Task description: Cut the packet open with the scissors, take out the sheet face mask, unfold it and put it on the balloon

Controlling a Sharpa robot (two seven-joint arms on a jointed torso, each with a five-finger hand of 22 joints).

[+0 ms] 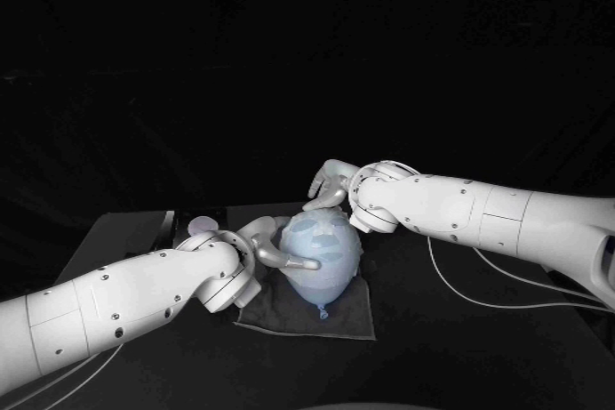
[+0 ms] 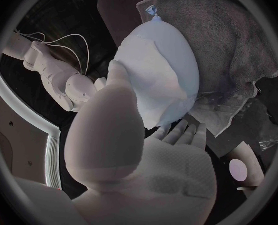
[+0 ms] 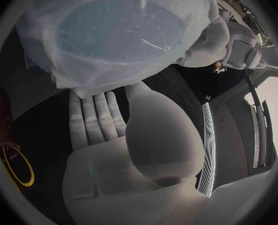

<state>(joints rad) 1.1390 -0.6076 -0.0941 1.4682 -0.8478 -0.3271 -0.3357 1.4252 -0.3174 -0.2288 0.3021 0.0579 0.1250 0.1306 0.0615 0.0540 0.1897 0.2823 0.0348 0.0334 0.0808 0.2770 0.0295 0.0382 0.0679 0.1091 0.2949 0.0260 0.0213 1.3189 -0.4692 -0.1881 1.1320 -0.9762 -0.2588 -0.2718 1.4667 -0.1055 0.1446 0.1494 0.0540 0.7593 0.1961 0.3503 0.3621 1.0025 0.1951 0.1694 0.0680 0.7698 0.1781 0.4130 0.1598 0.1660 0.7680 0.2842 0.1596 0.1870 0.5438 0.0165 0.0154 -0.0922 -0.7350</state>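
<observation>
A pale blue balloon (image 1: 321,250) lies on a dark cloth (image 1: 336,319) in the middle of the table, its knot towards me. The white sheet mask (image 2: 153,70) is draped over the balloon (image 2: 176,50); in the right wrist view the mask (image 3: 63,67) wraps the balloon (image 3: 113,30) around its edge. My left hand (image 1: 263,250) is at the balloon's left side, one finger laid against it, thumb (image 2: 113,120) touching the mask. At the balloon's far end my right hand (image 1: 333,189) has its fingers (image 3: 95,115) stretched flat, tips by the mask's edge, gripping nothing.
A crumpled shiny packet (image 2: 239,110) lies beside the cloth (image 2: 239,50). A yellow ring, likely a scissors handle (image 3: 15,167), lies off the table, past its far edge. A pale-edged tray (image 1: 141,237) is at the table's left. Cables trail from my right arm (image 1: 499,216).
</observation>
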